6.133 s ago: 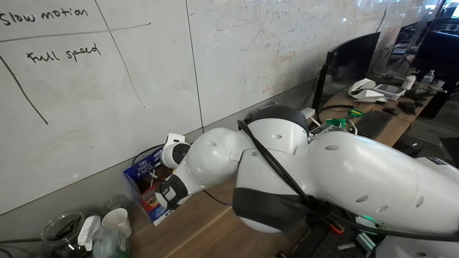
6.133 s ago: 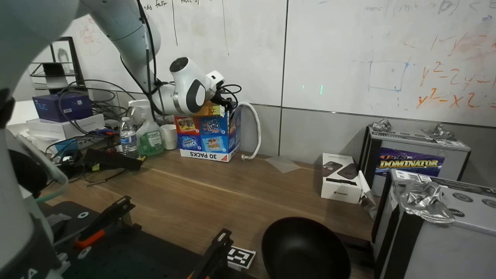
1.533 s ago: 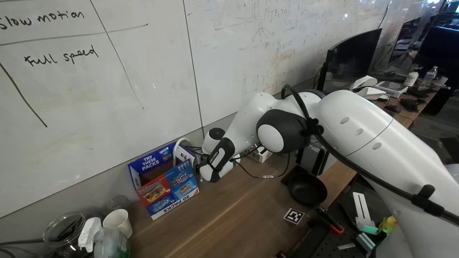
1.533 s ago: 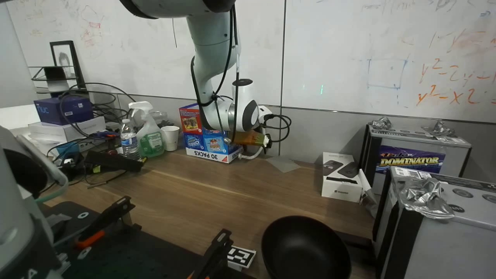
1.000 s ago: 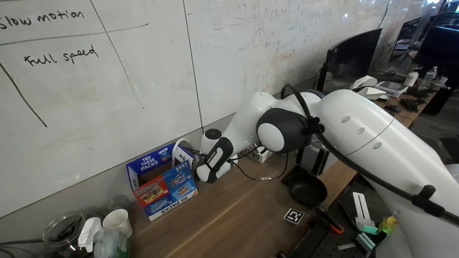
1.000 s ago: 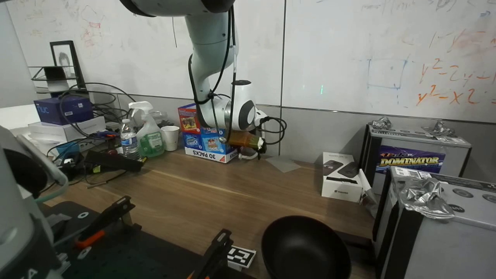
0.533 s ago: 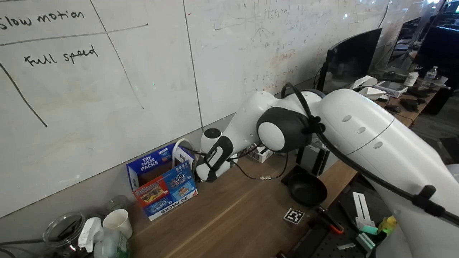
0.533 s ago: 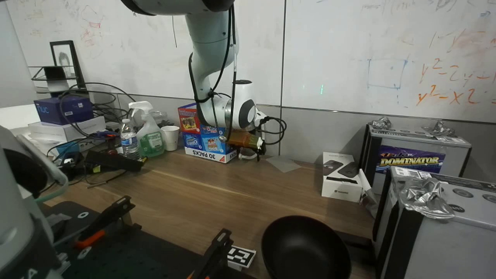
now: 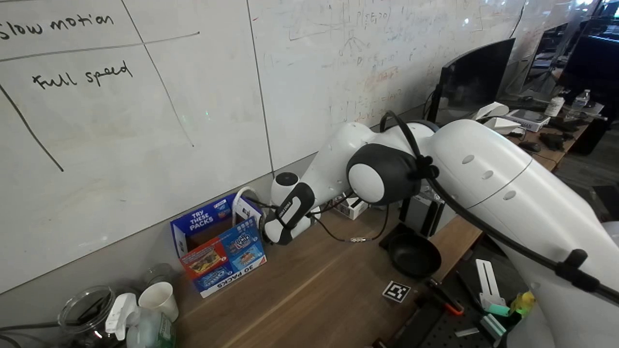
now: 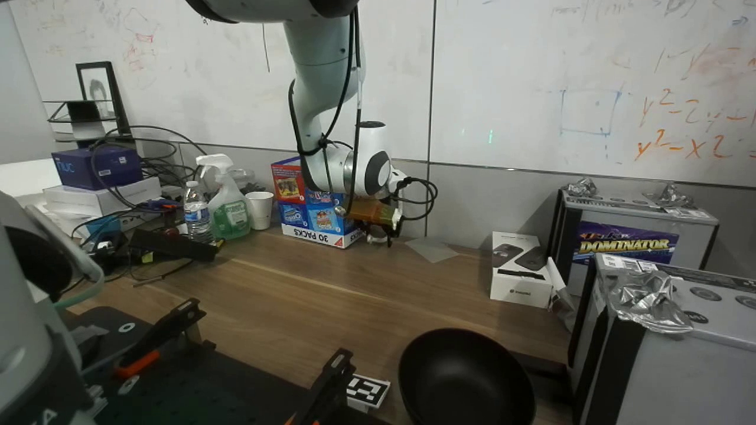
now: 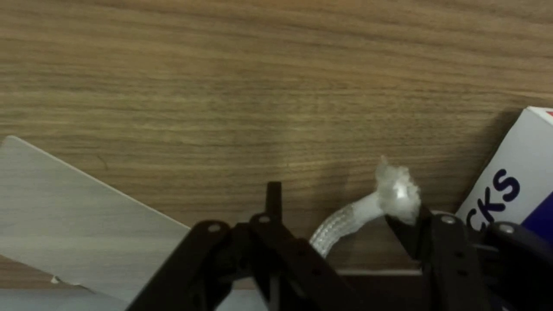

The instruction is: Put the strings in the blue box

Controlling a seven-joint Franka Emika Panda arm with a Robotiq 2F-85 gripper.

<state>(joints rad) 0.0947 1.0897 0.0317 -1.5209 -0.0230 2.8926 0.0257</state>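
white cord point(image 11: 343, 222) arches over the right wall of the blue box point(image 9: 225, 256), one end outside; we see the gripper point(image 11: 335, 207), fingers apart, astride that end, presumably to lift it in.

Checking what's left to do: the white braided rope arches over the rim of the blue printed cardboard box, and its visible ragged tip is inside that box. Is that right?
Not quite: the wrist view shows the ragged tip of the white braided rope outside the blue cardboard box, over the brown wooden table. The rope does arch over the box's rim.
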